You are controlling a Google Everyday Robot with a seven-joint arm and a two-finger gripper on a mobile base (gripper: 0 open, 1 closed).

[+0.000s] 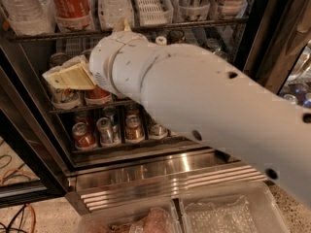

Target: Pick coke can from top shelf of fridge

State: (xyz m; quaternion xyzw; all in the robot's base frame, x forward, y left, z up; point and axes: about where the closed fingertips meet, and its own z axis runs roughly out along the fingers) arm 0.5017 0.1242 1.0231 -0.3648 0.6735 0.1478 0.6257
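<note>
The coke can (70,4), red with white script, stands on the top shelf (194,24) of the fridge (160,171), at the upper left between clear water bottles. My gripper (65,76), with beige tips, is at the left end of the big white arm (194,101). It sits below the top shelf, in front of the cans on the middle rack, and lower than the coke can. The arm hides much of the middle rack.
Water bottles (24,8) and a white lane tray (150,4) flank the coke can. Cans (133,127) fill the lower rack. The black door frame (265,33) stands at the right. Clear plastic bins (223,212) lie below, and cables (14,212) on the floor at the left.
</note>
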